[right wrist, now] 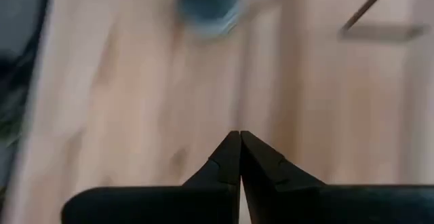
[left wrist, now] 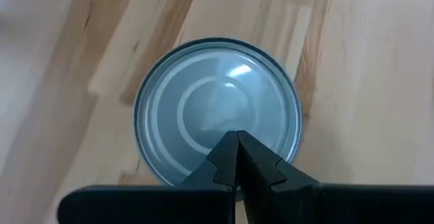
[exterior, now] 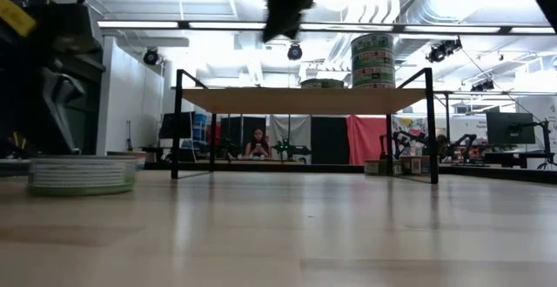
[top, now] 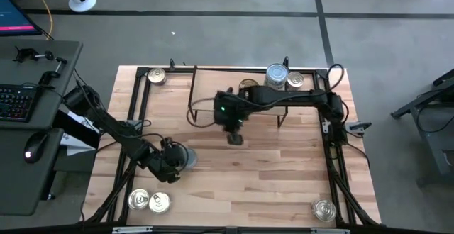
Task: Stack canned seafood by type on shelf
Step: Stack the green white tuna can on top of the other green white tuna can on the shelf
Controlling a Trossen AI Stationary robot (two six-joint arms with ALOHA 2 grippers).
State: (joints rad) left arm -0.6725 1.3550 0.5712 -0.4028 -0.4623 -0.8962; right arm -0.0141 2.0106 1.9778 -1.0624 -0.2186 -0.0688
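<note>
Grey desk (top: pixel 50 64) with keyboard (top: pixel 15 101) and mouse (top: pixel 30 154), seated person (exterior: pixel 258 141) in room behind, red curtain (exterior: pixel 365 137)

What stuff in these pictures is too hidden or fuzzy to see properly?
1. Shelf, high view: the right arm crosses it, hiding much of the board and part of a tin.
2. Tin stack, low view: the label words are too small to read.
3. Right gripper, right wrist view: the picture is smeared, so the bluish tin beyond is only a blob.
4. Left gripper, left wrist view: it covers part of the pale-blue tin.
</note>
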